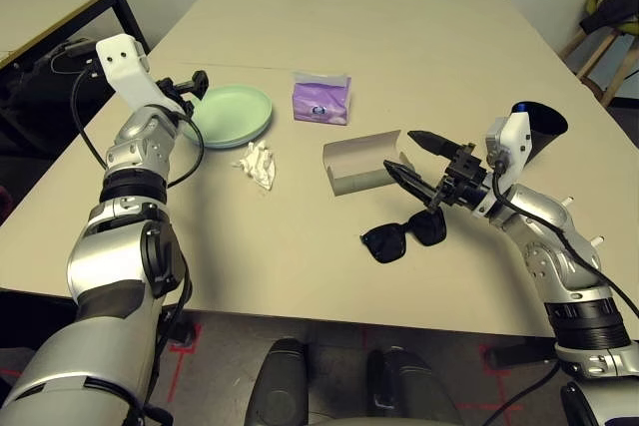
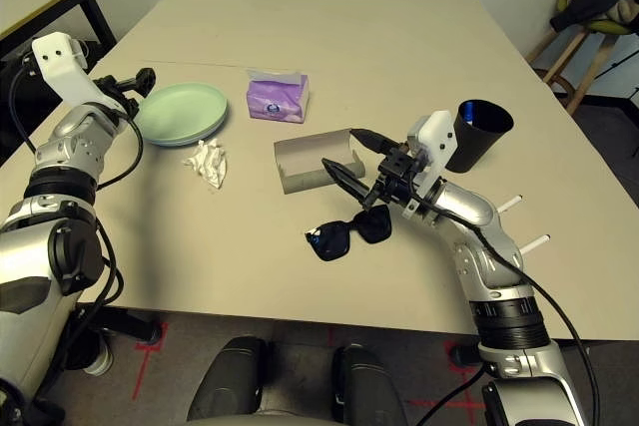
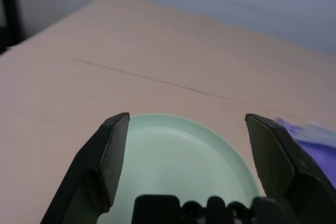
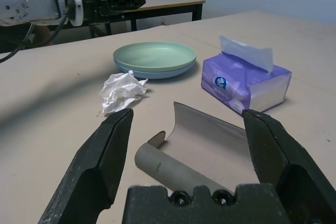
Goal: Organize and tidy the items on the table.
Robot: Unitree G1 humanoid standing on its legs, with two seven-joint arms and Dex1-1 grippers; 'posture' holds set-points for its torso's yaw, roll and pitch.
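Your left pincer (image 1: 197, 85) has its fingers spread apart and holds nothing; it sits level at the near rim of the pale-green plate (image 1: 236, 113), which rests stacked on the light-blue plate (image 4: 157, 72), so the plates look already nested and let go. Just right of that pincer, toward the robot, lies the crumpled tissue (image 1: 257, 164), loose on the table (image 1: 399, 47) and likely trash to clear. Your right pincer (image 1: 416, 160) is also spread and empty, poised right over the near edge of the open glasses case (image 1: 357, 161), lid up, ready to take something. The sunglasses (image 1: 404, 235) lie just below and behind it, probably the next thing for the case. The purple tissue pack (image 1: 320, 98) sits beyond the case; the black cup (image 1: 537, 129) stands behind this pincer, to its right.
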